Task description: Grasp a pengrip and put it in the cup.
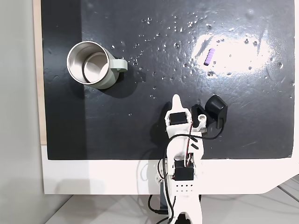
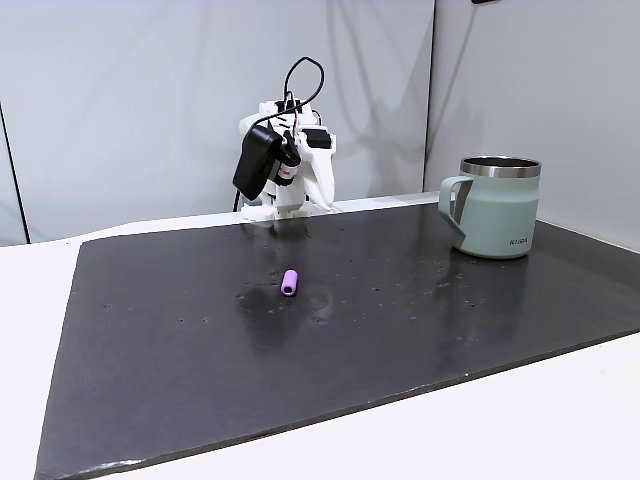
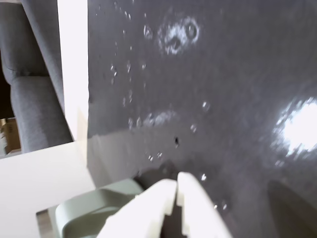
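White arm folded up near the bench (image 1: pixel 93 179) edge in both fixed views; claw (image 1: pixel 176 99) points out over the black mat (image 1: pixel 140 121), tips together, clamped on nothing; in the wrist view the claw (image 3: pixel 177 184) comes in from the bottom edge, two white plastic fingers (image 3: pixel 161 198) pressed side by side with only a thin seam between; black rounded camera housing (image 1: pixel 216 109) hangs off the wrist, black cable (image 2: pixel 303 75) loops above the arm; arm is white plastic with dark motor blocks showing.

Pengrip (image 1: pixel 210 57) lies on the mat well apart from the claw, up and to the right in a fixed view, sitting in a bright glare patch; in the other fixed view the pengrip (image 2: pixel 290 282) is a short purple tube lying on its side, in front of the arm; ribbing too small to tell.

Cup (image 1: pixel 91 65) stands upright on the mat, far left in a fixed view, well apart from the pengrip; shiny steel inside and rim, pale sage-green wall, handle pointing right; the cup (image 2: pixel 495 207) is at far right in the other fixed view, handle to the left; part of its green wall shows bottom left in the wrist view (image 3: pixel 94 208).

Mat is dark, slightly glossy, dotted with small pits and specks; bench is plain white.
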Controlling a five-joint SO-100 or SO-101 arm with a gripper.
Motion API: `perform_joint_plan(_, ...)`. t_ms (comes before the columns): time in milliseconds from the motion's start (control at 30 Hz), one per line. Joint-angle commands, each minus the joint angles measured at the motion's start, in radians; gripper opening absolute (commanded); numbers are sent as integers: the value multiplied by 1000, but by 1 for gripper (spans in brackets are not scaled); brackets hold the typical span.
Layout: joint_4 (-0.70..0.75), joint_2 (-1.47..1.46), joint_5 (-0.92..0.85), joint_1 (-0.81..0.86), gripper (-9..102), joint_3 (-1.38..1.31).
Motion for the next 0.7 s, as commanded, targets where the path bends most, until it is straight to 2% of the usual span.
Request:
perform_joint_plan(0, 29, 14, -98, 55, 0, -52)
perform_joint_plan(300, 268, -44, -278, 67, 0, -339)
perform_joint_plan(667, 383, -678, -408, 161, 0, -914)
